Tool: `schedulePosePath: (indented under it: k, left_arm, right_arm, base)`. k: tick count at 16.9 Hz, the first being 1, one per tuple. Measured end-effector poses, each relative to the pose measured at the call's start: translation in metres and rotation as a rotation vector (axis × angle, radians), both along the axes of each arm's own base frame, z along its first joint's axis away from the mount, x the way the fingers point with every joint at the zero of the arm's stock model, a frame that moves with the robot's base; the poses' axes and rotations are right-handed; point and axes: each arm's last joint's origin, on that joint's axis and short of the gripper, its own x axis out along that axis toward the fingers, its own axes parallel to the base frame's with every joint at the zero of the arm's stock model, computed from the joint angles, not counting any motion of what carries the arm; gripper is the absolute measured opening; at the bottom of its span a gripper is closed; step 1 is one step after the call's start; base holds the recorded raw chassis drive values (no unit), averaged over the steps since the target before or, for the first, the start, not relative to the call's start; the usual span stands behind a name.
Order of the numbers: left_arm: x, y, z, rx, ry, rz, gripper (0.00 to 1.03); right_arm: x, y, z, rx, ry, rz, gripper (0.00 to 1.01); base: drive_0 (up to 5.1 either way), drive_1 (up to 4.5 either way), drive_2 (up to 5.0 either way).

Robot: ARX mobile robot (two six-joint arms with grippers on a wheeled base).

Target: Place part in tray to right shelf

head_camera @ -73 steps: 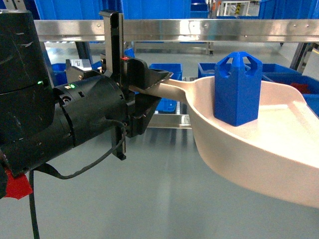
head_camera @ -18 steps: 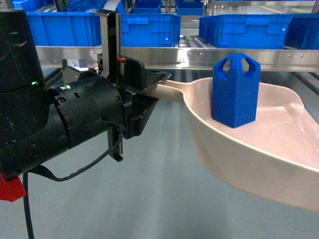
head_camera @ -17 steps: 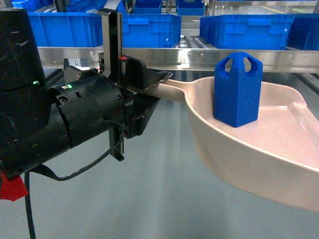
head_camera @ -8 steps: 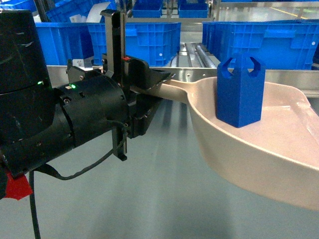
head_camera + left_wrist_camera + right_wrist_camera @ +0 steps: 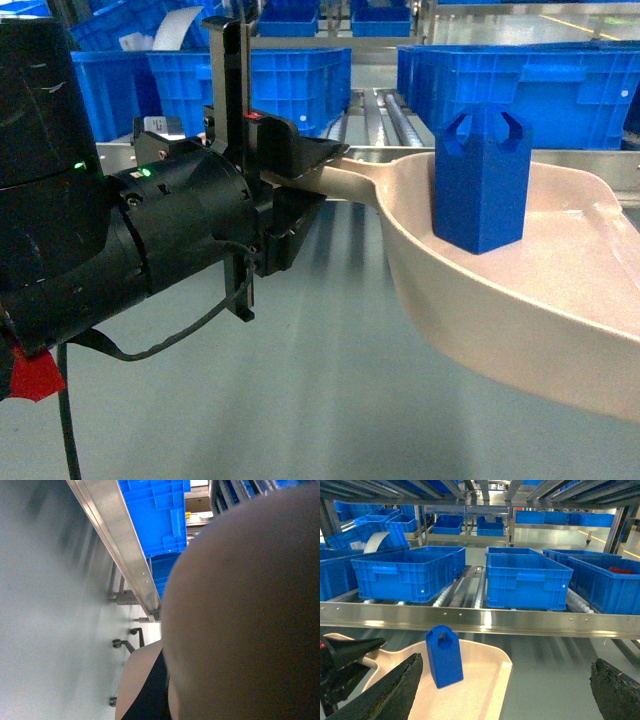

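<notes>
The blue part (image 5: 480, 180) stands upright in the pale beige tray (image 5: 520, 310), near the handle end. My left gripper (image 5: 310, 178) is shut on the tray's flat handle and holds the tray level in the air in front of the steel right shelf (image 5: 385, 150). The right wrist view shows the part (image 5: 444, 656) in the tray (image 5: 485, 690), below the shelf's front rail (image 5: 520, 620). My right gripper (image 5: 502, 692) is open with its fingers wide apart and empty; the tray's right edge lies between them. The tray's underside (image 5: 240, 605) fills the right part of the left wrist view.
Big blue crates (image 5: 410, 572) (image 5: 527, 580) sit on the shelf's white roller tracks (image 5: 477, 592), with a gap between them. More crates (image 5: 605, 582) stand to the right and on the levels behind. Grey floor lies below the tray (image 5: 330, 400).
The shelf rail has dropped lower in the head view and the crates have grown larger and nearer. The tray, the part and the left gripper keep the same pose to one another.
</notes>
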Motion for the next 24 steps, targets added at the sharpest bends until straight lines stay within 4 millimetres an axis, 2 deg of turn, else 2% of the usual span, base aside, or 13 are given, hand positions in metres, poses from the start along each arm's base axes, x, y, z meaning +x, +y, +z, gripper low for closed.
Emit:
schedulePosePath:
  k: [22,24]
  left_arm:
    - [-0.0003,-0.0003,-0.0002,0.0,0.002,-0.004,0.16]
    - [-0.0002,-0.0003,0.0,0.0,0.001,-0.005,0.16]
  right_arm:
    - [0.0005,0.0008,-0.0003,-0.002,0.002,0.002,0.98]
    - [0.0005,0.0008,-0.0003,-0.002,0.002,0.002,0.98]
  base:
    - [0.2,4.29,-3.9]
    - [-2.8,4.95,-2.4]
